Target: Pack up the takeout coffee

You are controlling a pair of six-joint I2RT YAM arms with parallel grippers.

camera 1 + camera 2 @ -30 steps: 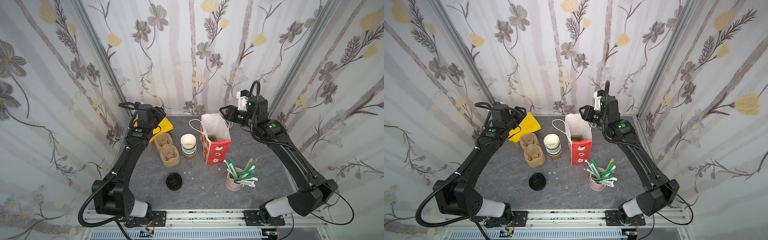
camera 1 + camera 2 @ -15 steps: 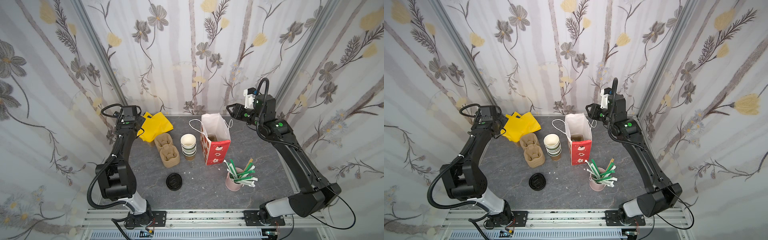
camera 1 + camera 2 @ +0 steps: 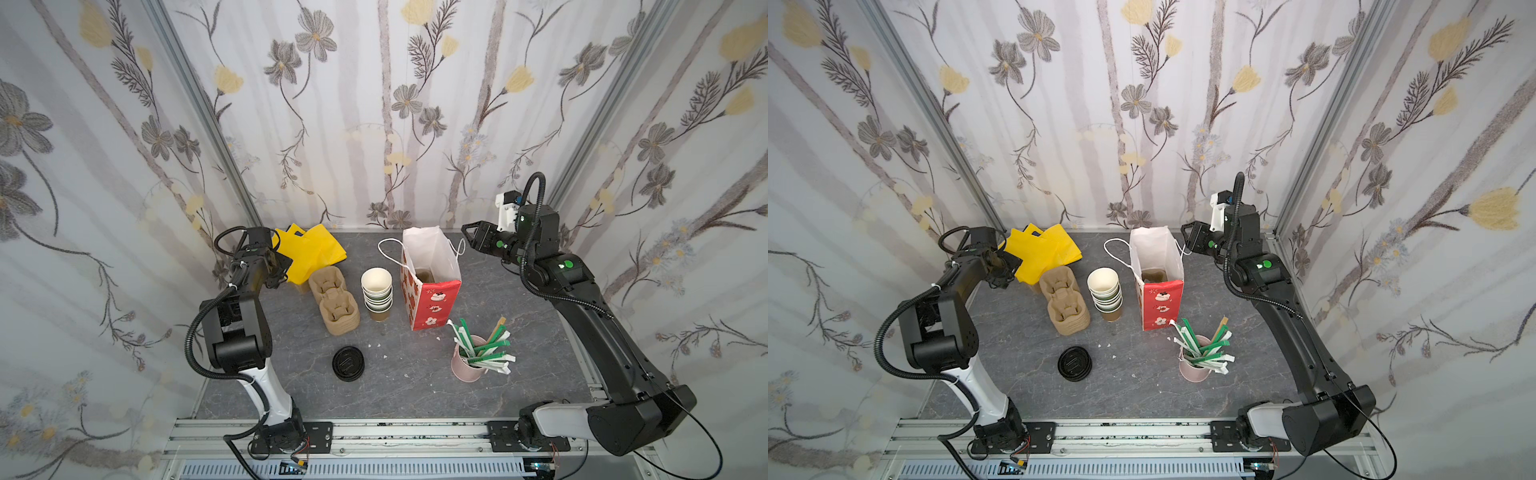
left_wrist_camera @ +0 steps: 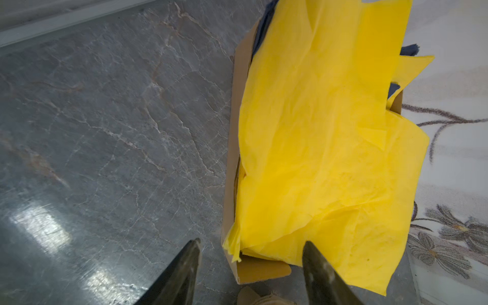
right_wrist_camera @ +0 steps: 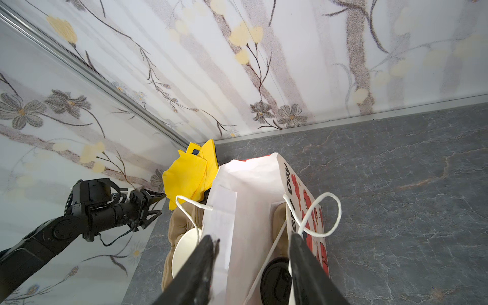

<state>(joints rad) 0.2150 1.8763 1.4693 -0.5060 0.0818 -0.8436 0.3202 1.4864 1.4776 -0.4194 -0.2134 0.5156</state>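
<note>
Black sip lid of the takeout coffee [image 5: 276, 282] shows inside the red-and-white paper bag [image 5: 245, 200], which stands upright mid-table; my right gripper [image 5: 250, 237] hovers just beside its mouth, fingers apart, holding nothing; my left gripper [image 4: 250, 243] gapes empty at the edge of the yellow tissue sheets [image 4: 317, 132].

paper bag [image 5: 309, 203], red side lettered "Day", remaining print unreadable

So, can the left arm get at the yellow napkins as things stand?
Probably yes: the left gripper is open and empty just beside the yellow napkins, which lie uncovered on top of their box.
</note>
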